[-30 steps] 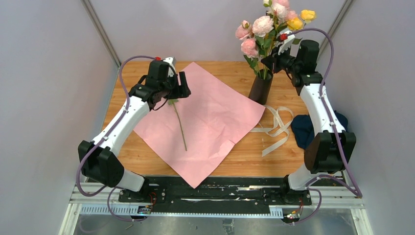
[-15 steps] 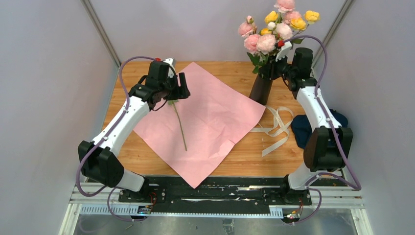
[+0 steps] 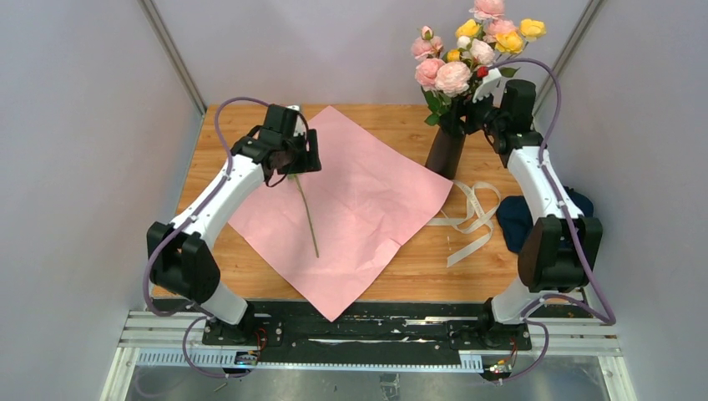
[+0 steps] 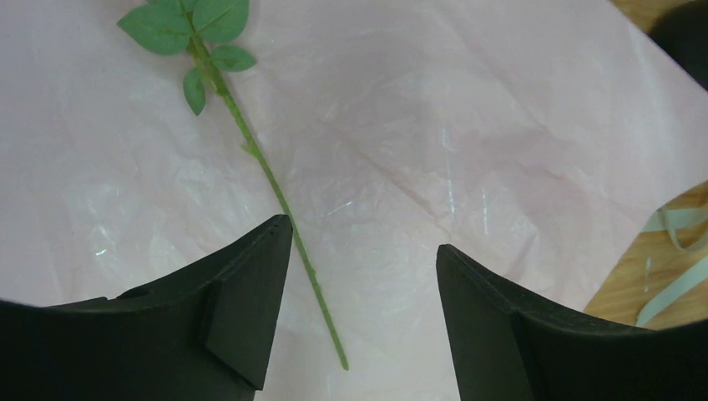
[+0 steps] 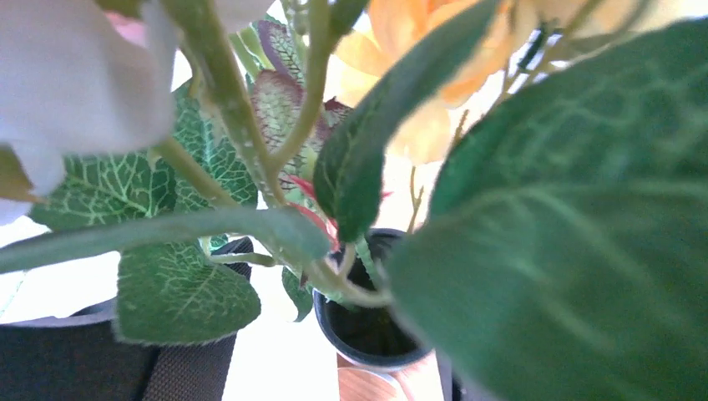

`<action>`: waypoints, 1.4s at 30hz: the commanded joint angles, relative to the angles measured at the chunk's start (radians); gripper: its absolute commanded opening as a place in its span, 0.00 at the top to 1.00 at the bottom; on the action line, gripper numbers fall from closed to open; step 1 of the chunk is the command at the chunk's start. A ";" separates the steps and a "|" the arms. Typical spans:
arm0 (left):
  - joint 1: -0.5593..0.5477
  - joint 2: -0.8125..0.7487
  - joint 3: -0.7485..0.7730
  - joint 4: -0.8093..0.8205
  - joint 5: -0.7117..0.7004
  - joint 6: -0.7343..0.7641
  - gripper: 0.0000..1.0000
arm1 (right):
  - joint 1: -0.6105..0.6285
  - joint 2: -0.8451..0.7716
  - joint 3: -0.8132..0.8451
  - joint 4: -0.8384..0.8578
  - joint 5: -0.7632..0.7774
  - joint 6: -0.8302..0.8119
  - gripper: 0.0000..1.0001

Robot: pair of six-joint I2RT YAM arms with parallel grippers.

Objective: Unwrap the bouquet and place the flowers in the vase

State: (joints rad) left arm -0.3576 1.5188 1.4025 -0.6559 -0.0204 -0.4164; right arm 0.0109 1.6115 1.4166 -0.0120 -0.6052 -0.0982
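The flowers (image 3: 464,52), large pink and yellow blooms, stand with their stems in the black vase (image 3: 444,152) at the back right. My right gripper (image 3: 470,115) is open around the stems just above the vase's rim (image 5: 367,361); its left finger (image 5: 100,359) stands apart from the stems (image 5: 355,267). The bouquet's pink wrapping paper (image 3: 367,209) lies spread flat mid-table. On it lies a single green stem (image 3: 308,215) with leaves (image 4: 194,18). My left gripper (image 3: 294,159) hovers open over it, the stem (image 4: 284,209) passing between its fingers (image 4: 250,309); the stem's head is hidden.
A cream ribbon (image 3: 469,215) lies loose on the wooden table (image 3: 417,267) right of the paper. A dark blue cloth (image 3: 516,224) sits by the right arm. Grey walls close in both sides and the back.
My right gripper has lowered the flowers into the vase and opened off the stems; the bunch now stands more upright. The left arm's elbow has swung inward, its gripper staying over the stem.
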 commanded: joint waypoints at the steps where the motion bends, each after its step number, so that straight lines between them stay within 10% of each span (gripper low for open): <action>1: -0.003 0.074 0.036 -0.077 -0.086 -0.046 0.27 | -0.043 -0.075 0.015 -0.029 0.012 -0.018 0.22; 28: 0.096 0.497 0.106 -0.120 -0.054 -0.125 0.37 | -0.109 -0.310 -0.068 -0.066 -0.113 0.076 0.15; 42: 0.095 0.549 0.077 -0.096 -0.041 -0.111 0.75 | -0.109 -0.355 -0.097 -0.048 -0.146 0.136 0.14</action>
State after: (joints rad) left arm -0.2615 2.0365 1.4902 -0.7597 -0.0704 -0.5327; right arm -0.0811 1.2953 1.3251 -0.0677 -0.7395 0.0246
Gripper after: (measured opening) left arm 0.258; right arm 0.854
